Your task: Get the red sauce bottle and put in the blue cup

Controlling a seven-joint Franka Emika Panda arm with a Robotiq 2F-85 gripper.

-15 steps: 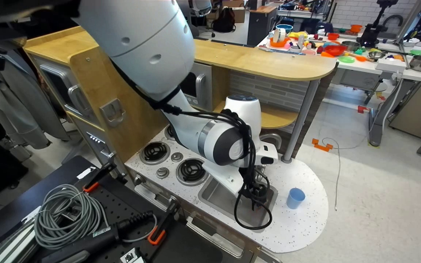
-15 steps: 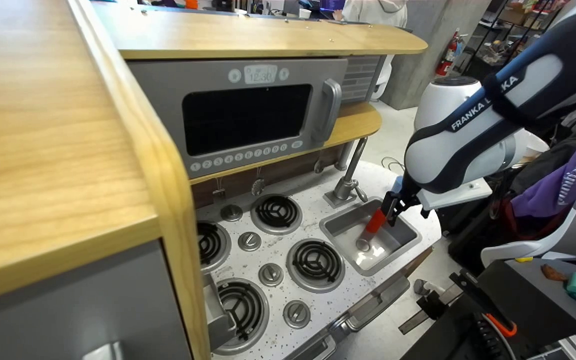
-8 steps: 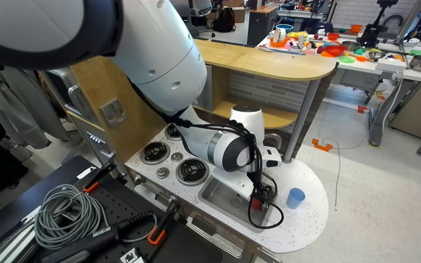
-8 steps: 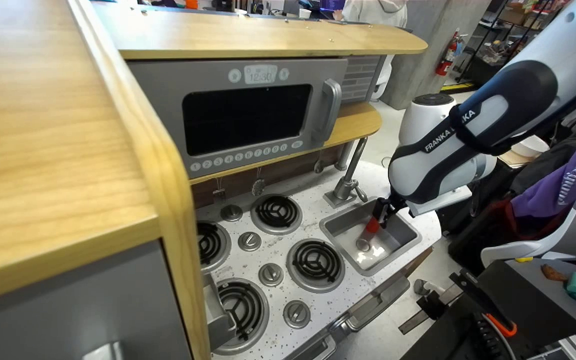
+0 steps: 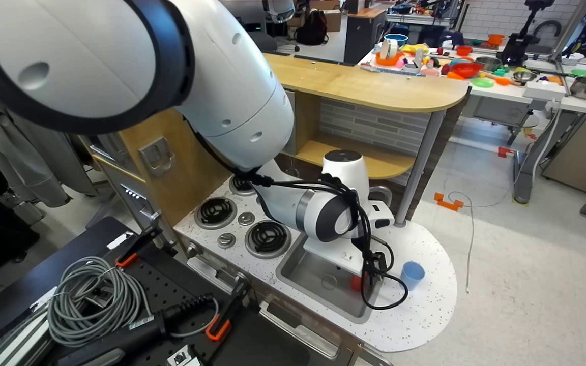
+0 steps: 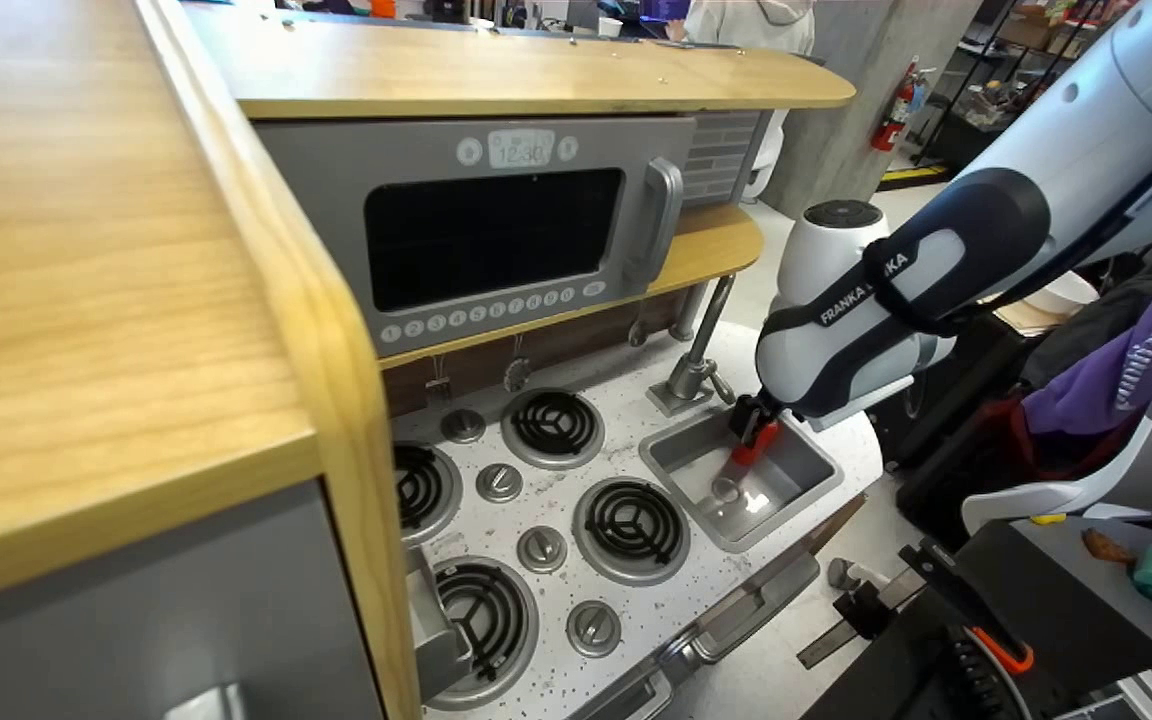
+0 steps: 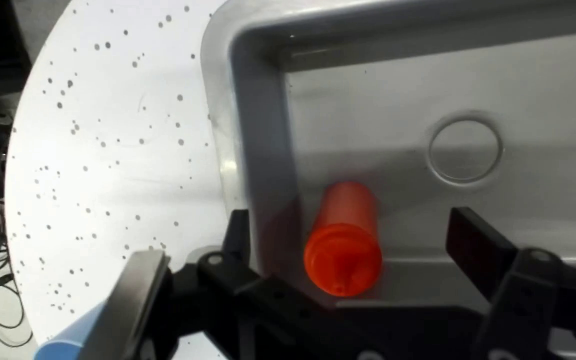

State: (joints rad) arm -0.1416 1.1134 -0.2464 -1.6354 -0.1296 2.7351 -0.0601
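Note:
The red sauce bottle (image 7: pixel 345 245) stands upright in the sink (image 7: pixel 528 90) near one end wall, its cap facing up in the wrist view. It also shows in both exterior views, partly covered by my arm (image 5: pixel 356 282) (image 6: pixel 758 442). My gripper (image 7: pixel 350 227) is open, one finger on each side of the bottle's cap with gaps on both sides; the bottle is closer to the finger at the sink wall. The light-blue cup (image 5: pixel 413 273) stands upright on the counter beyond the sink. Its rim shows at the bottom left of the wrist view (image 7: pixel 58 350).
The sink's rim (image 5: pixel 284 277) surrounds the bottle. A faucet (image 6: pixel 686 385) stands at the sink's back edge. Stove burners (image 5: pixel 267 239) lie on the sink's other side from the cup. A shelf post (image 5: pixel 420 168) rises behind the counter. Loose cables (image 5: pixel 361 218) hang from my wrist.
My gripper has moved toward the cup's end of the sink in an exterior view and now stands over the bottle. The bottle and cup have not visibly moved.

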